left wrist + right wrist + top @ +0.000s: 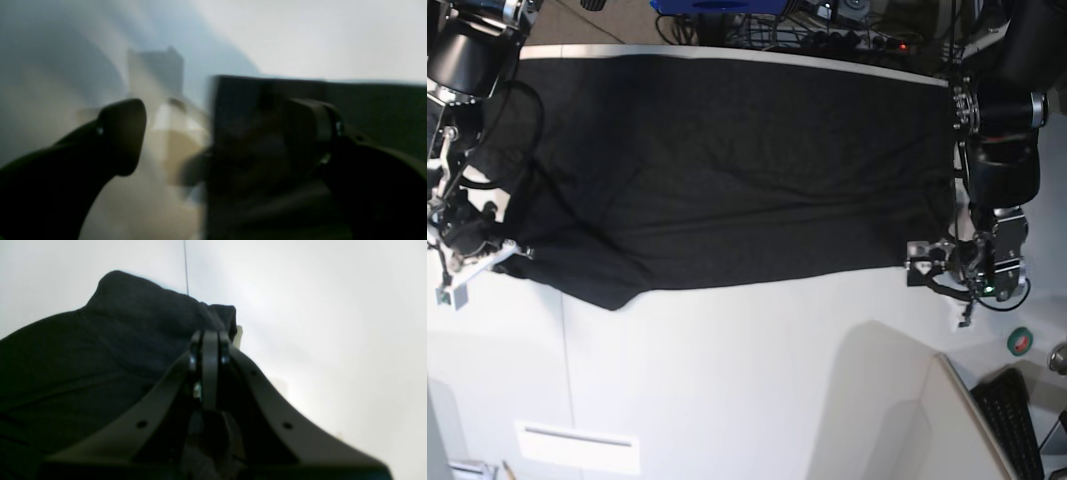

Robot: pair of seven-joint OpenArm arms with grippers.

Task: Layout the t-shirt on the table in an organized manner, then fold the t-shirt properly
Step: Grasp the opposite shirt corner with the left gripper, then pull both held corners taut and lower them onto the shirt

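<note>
I see the t-shirt spread flat across the table. My left gripper is spread wide; my right gripper is pinched together beside the fabric, grip on it unclear

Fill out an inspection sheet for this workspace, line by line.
Surface: white table, thin dark seam visible, near half bare.
Job's things: black t-shirt spread across the far half, plain side up, wrinkled, not folded.
Clutter: green tape roll and keyboard off the table's corner.
Grippers: left gripper open at the shirt's edge; right gripper shut, whether on cloth is unclear.
Cables: bundle behind the table's far edge.
Surroundings: blue object at the back.
</note>
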